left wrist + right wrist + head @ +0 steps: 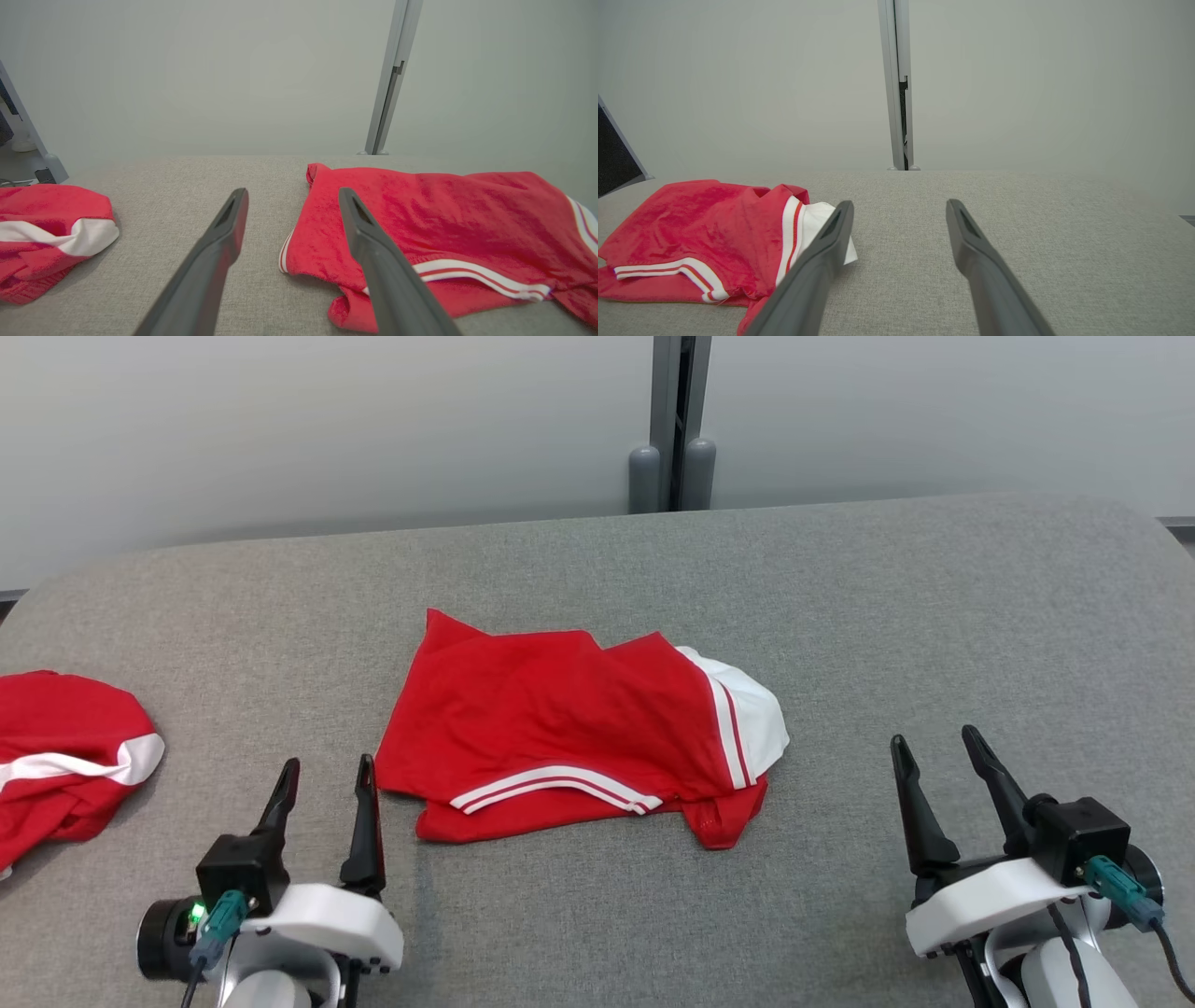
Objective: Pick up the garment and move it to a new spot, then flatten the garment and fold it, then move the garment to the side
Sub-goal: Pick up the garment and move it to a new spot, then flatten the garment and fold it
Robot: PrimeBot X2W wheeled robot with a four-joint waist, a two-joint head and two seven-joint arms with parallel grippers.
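A grey cloth-covered table (840,616) stretches ahead of me, with a pale wall (280,429) and a metal post (677,420) behind it. The garment (560,728), red with white stripes and a white panel on its right end, lies in the middle of the table, doubled over on itself in a rough, uneven rectangle. My left gripper (329,763) sits just beside its near-left corner, fingers spread wide and holding nothing; my right gripper (934,735) is well apart on the other side, equally wide and empty.

I judge the folding to be still ahead (the edges don't line up neatly, and a red flap pokes out at the front). What remains, as I read it, is moving the garment to a new spot, flattening it, folding it and then carrying it to the side. That starts with gripping the garment, probably at the left edge where my fingers are closest. Another red garment (65,747) already lies bunched at the table's left edge, so I'd want to avoid dragging into it.
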